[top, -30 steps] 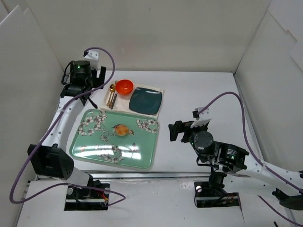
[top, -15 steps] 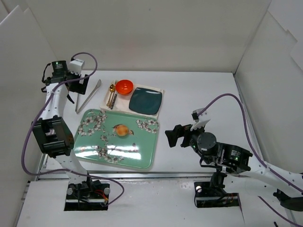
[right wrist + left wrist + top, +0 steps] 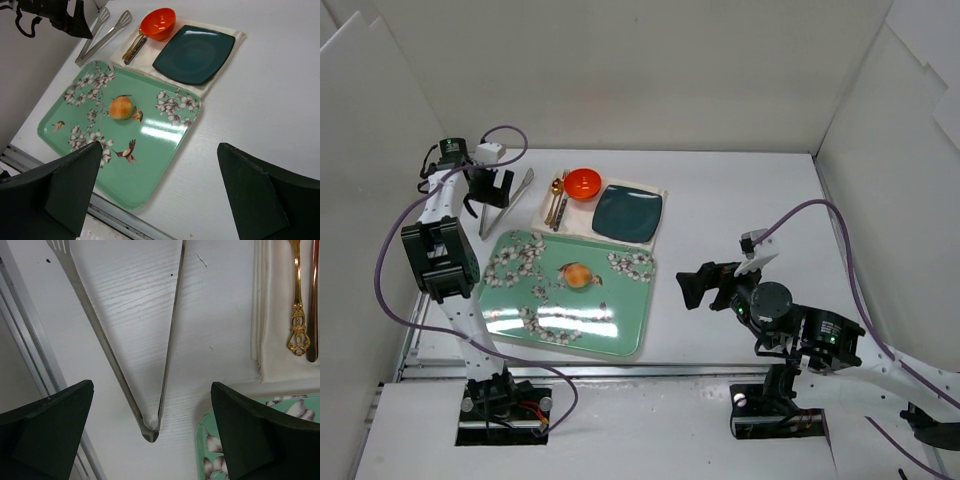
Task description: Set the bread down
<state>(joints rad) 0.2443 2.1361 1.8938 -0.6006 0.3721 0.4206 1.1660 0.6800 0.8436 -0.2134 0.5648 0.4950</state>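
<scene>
The bread (image 3: 578, 275) sits mid-tray (image 3: 520, 315), so the placing looks yet to be done. At the tray's eleven o'clock, the left claw (image 3: 152, 385) hangs wide and empty over tongs (image 3: 151, 430) on the desk. The right claw (image 3: 160, 145) gapes empty at three o'clock. Next, probably lowering to grasp the tongs.

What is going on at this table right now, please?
Nothing is held just now. The bread lies on the green floral tray. The left end effector hangs open over the metal tongs lying on the table, and the right end effector is open, to the right of the tray.
</scene>
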